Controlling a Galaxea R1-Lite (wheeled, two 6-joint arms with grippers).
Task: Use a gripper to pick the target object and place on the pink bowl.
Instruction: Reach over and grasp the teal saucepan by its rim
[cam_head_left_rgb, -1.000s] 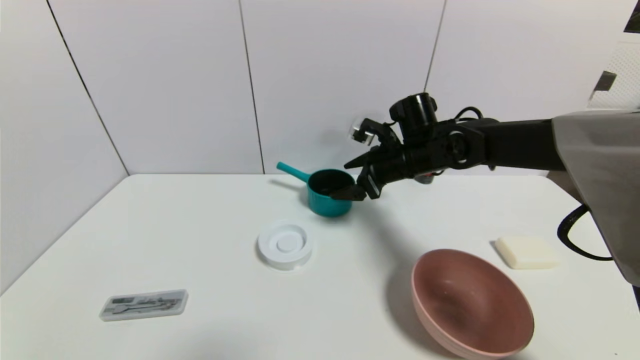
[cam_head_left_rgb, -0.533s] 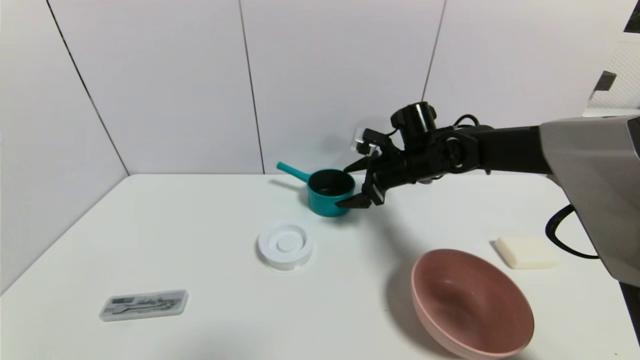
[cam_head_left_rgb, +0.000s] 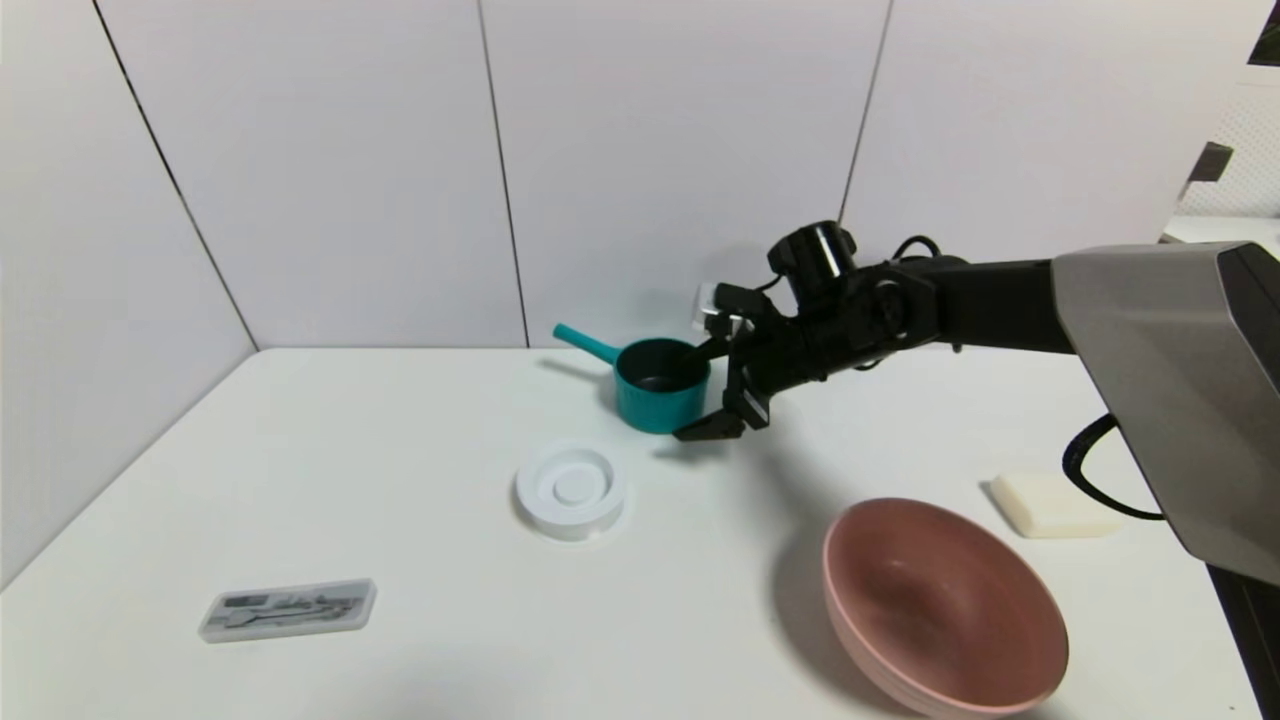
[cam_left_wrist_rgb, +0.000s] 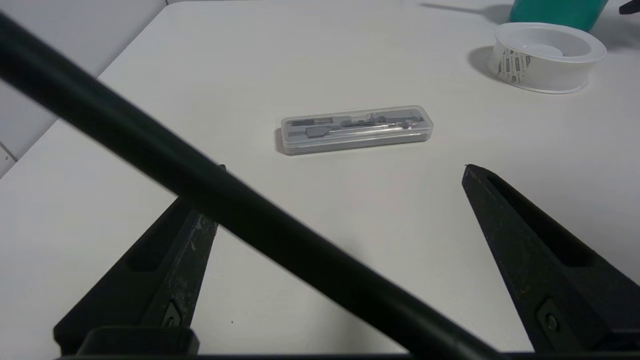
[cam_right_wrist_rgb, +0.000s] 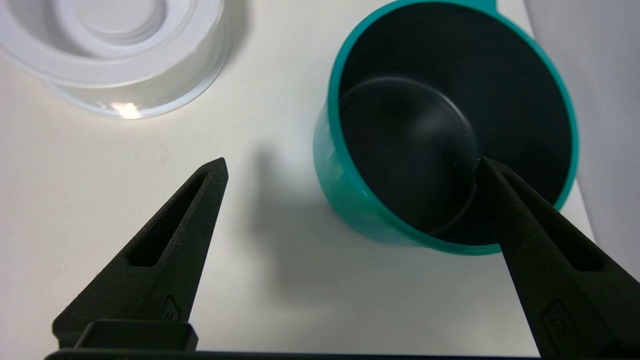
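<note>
1. While the right gripper (cam_head_left_rgb: 686, 394) stands wide at the teal saucepan (cam_head_left_rgb: 660, 408), one finger reaches over the mouth and the other is outside the wall, on the side nearer the robot. Nothing is gripped; whether either finger touches the pan cannot be told.
2. The saucepan sits upright on the white surface (cam_head_left_rgb: 400, 440), near the back wall, its straight handle pointing back and to the left. Its dark interior shows a round bottom with a paler ring around it.
3. The pink bowl (cam_head_left_rgb: 940, 600) is at the front right, well apart from the saucepan. It stands upright, and its smooth pink inside is in view.
4. A clear plastic case (cam_left_wrist_rgb: 357, 145) lies at the front left, holding metal drawing instruments in a grey insert.
5. The white ringed disc (cam_head_left_rgb: 571, 495) rests between case and saucepan, with a raised round centre inside its rim.
6. An off-white block (cam_head_left_rgb: 1055, 506) lies just behind the bowl, to the right.
7. The left gripper (cam_left_wrist_rgb: 344, 167) is wide and holds nothing, over the front left near the case.
</note>
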